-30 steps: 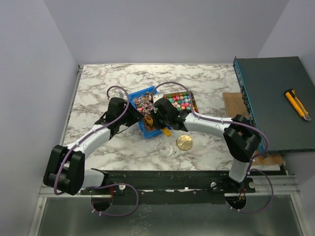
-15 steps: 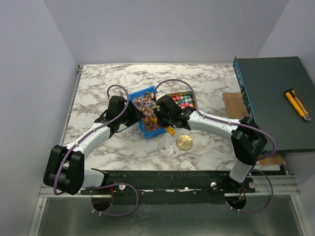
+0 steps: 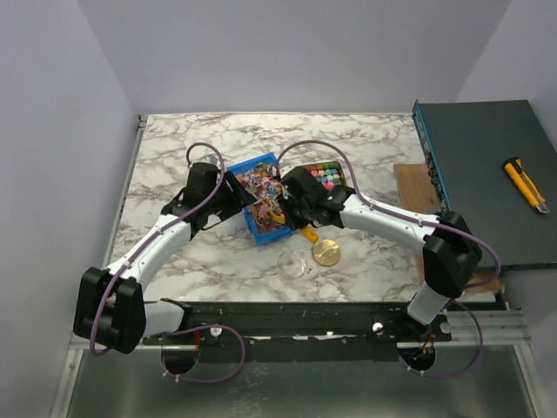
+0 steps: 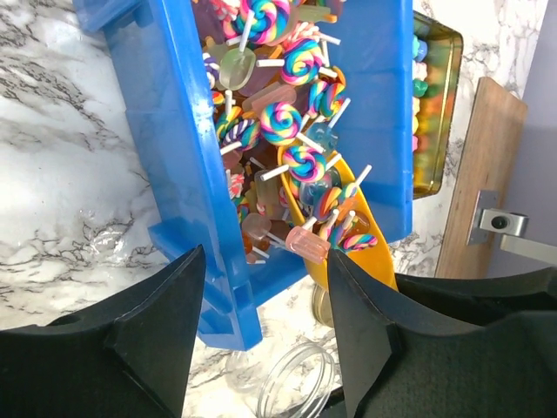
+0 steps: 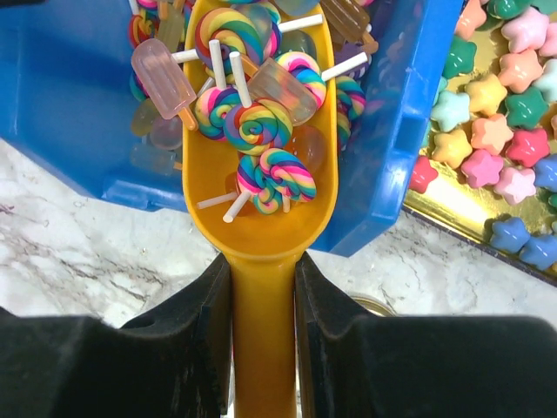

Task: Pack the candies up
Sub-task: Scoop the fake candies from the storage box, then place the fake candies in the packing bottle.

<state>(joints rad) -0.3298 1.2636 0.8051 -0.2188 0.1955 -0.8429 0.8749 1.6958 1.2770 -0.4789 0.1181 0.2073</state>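
The candies are swirl lollipops and ice-pop shapes [image 4: 283, 122] piled in a blue bin [image 4: 174, 131], plus star-shaped pieces [image 5: 505, 113] in a gold tin [image 3: 324, 177]. My right gripper [image 5: 263, 287] is shut on the handle of a yellow scoop [image 5: 261, 235]. The scoop's bowl lies over the bin's near wall and carries several lollipops [image 5: 257, 122]. My left gripper [image 4: 265, 300] is open. Its fingers straddle the bin's near corner without touching it. A clear glass jar [image 3: 296, 264] lies on the table just in front of the bin.
A round gold lid [image 3: 326, 252] lies beside the jar. A dark green box [image 3: 487, 174] stands at the right with a yellow utility knife [image 3: 526, 185] on top. A wooden board [image 3: 413, 185] lies next to it.
My left gripper has opened and let go of the bin's wall. The right arm has shifted the loaded scoop slightly toward the near right.
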